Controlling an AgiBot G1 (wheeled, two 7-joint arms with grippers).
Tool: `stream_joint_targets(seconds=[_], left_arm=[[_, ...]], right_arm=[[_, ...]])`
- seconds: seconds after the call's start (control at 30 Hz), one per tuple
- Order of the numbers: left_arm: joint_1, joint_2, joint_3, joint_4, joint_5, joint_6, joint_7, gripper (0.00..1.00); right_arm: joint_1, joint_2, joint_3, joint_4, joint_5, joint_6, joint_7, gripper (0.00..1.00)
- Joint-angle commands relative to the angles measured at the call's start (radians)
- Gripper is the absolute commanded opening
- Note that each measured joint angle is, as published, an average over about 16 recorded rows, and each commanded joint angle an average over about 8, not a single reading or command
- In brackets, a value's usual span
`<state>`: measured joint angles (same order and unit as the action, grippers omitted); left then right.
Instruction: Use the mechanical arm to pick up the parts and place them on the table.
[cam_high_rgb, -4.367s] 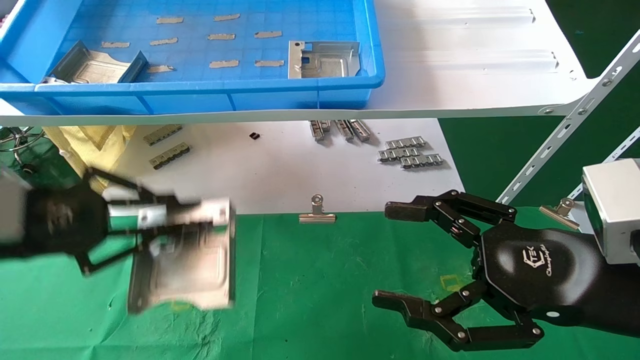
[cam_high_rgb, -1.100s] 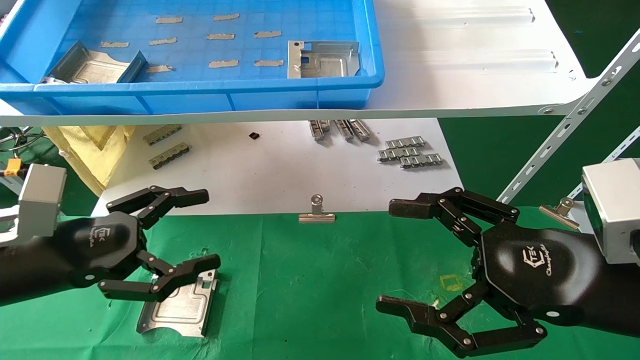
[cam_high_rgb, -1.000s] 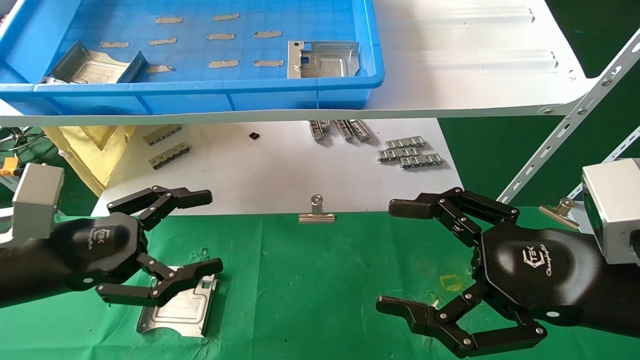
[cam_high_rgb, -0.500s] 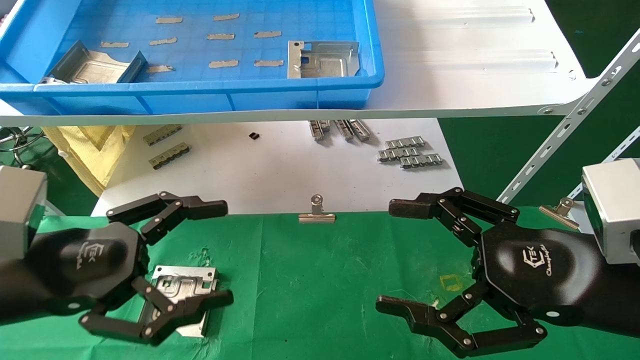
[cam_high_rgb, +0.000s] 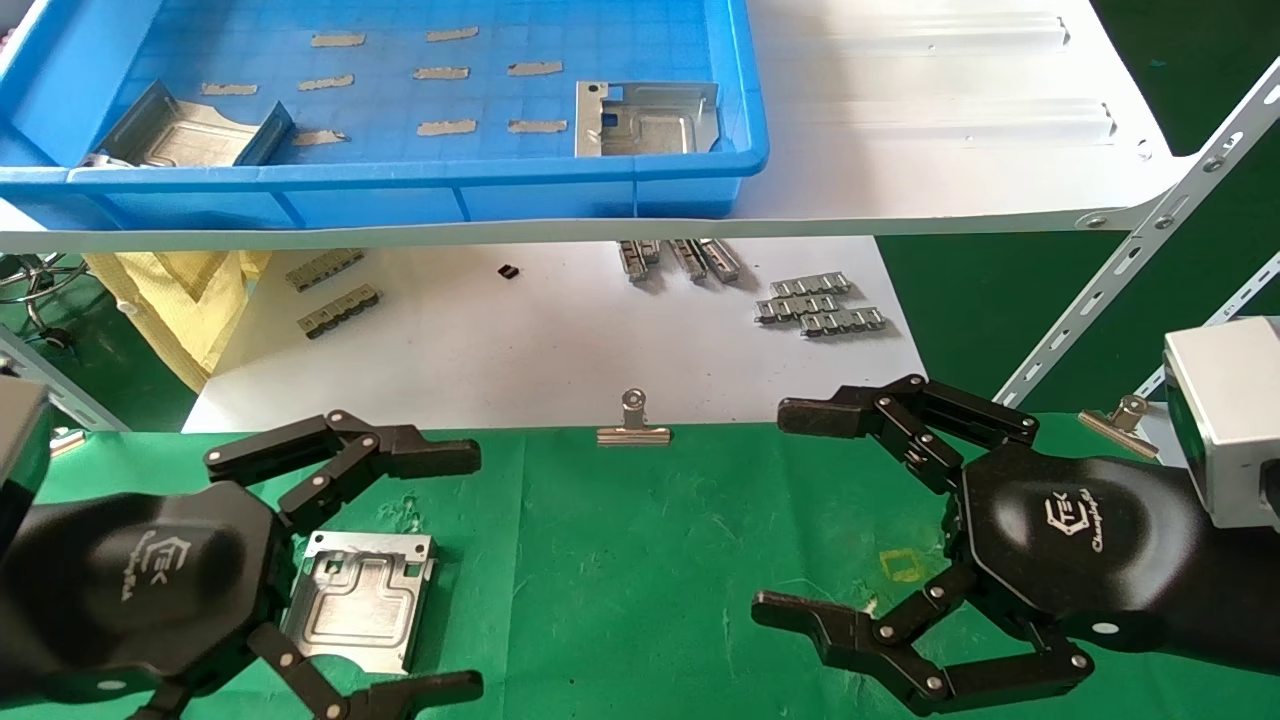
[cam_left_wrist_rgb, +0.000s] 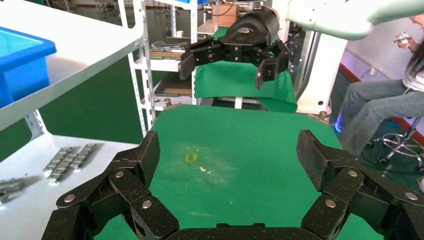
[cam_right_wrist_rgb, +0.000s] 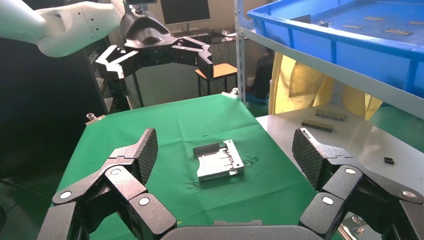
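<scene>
One silvery part (cam_high_rgb: 360, 600) lies flat on the green table (cam_high_rgb: 650, 560) at the near left; it also shows in the right wrist view (cam_right_wrist_rgb: 218, 160). My left gripper (cam_high_rgb: 465, 572) hangs open above and around that part, apart from it, with nothing between its fingers (cam_left_wrist_rgb: 147, 155). Two more parts (cam_high_rgb: 645, 120) (cam_high_rgb: 185, 135) rest in the blue bin. My right gripper (cam_high_rgb: 778, 510) stays open and empty over the table's right side. Each wrist view shows the other arm's gripper far off: the right gripper (cam_left_wrist_rgb: 232, 50) and the left gripper (cam_right_wrist_rgb: 155, 52).
The blue bin (cam_high_rgb: 400, 190) stands on a white shelf board (cam_high_rgb: 900, 150) above a white sheet (cam_high_rgb: 550, 340) with toothed metal strips (cam_high_rgb: 820, 305). A binder clip (cam_high_rgb: 633, 425) holds the cloth's far edge. A slanted shelf brace (cam_high_rgb: 1130, 260) rises at the right. A person (cam_left_wrist_rgb: 390, 100) sits beyond the table.
The left gripper carried the part over, released it on the green cloth, then opened wide and drew back toward me. The right arm has not moved.
</scene>
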<state>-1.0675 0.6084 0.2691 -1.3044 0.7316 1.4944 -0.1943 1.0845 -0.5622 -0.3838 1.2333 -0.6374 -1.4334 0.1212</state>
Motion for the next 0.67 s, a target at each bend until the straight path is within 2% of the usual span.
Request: stream_joint_targets(seconds=[0.03, 0.67], left_arm=[[0.004, -0.002, -0.007, -0.012, 0.001, -0.001, -0.004, 1.00], [-0.004, 0.002, 0.007, 0.014, 0.000, 0.000, 0.005, 1.00]], right_arm=[[0.000, 0.000, 0.000, 0.000, 0.000, 0.000, 0.000, 1.00], [0.000, 0.000, 0.000, 0.000, 0.000, 0.000, 0.000, 1.00]])
